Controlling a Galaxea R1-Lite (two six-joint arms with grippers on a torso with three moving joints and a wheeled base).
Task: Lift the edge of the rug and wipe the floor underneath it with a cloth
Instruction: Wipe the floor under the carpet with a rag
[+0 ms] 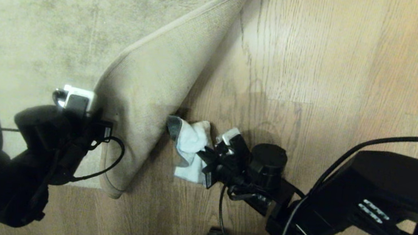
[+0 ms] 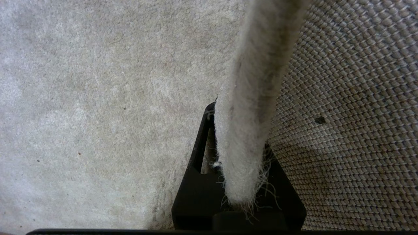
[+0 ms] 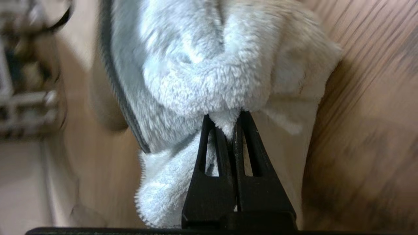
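The left gripper's [image 1: 92,112] fingers pinch the heavy, floppy grey-beige rug edge [image 1: 150,85] folded back over the rug, while the right gripper [image 1: 205,156] clamps the soft pale-blue cloth [image 1: 191,146] on the bared oak-plank floor [image 1: 311,85].

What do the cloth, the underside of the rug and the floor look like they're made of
The cloth: pale blue fluffy pile, likely microfibre, with a grey stitched border. The rug edge: tan coarse basket-weave backing, possibly jute or synthetic. The floor: light oak-grain planks with slight sheen; wood or laminate, unclear.

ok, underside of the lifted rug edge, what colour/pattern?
Tan woven backing in a regular basket-like weave on the rug edge; clearest in the left wrist view.
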